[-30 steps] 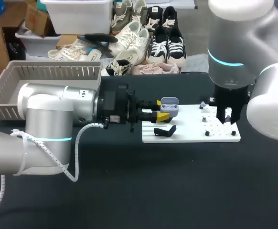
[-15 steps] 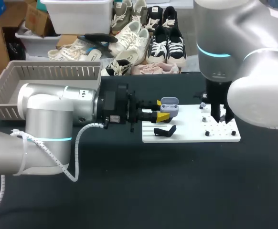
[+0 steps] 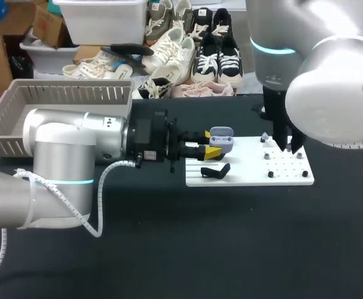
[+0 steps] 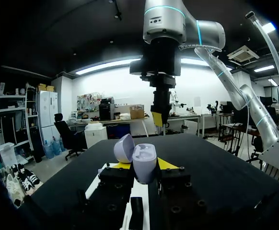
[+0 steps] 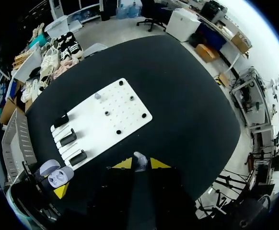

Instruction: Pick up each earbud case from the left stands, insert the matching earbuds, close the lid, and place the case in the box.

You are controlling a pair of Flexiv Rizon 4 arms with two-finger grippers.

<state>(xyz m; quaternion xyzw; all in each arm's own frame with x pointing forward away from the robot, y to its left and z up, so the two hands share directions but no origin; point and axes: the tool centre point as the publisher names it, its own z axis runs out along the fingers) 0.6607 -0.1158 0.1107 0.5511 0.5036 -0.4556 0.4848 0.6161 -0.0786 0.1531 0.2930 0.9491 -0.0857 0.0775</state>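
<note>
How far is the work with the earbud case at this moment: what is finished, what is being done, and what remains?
Done: the case is off its stand, lid open, clamped in the left gripper. In hand: the right gripper pinches one earbud over the white board. Left: seat the earbuds, close the lid, put the case in the grey basket, where no case shows.

One open lavender earbud case (image 4: pixel 142 163), two pale lavender earbuds (image 5: pixel 139 160), three black stands (image 5: pixel 68 138), one white perforated board (image 5: pixel 125 108), six small black pegs (image 5: pixel 143 115), one grey slatted plastic basket (image 3: pixel 19 106).
</note>
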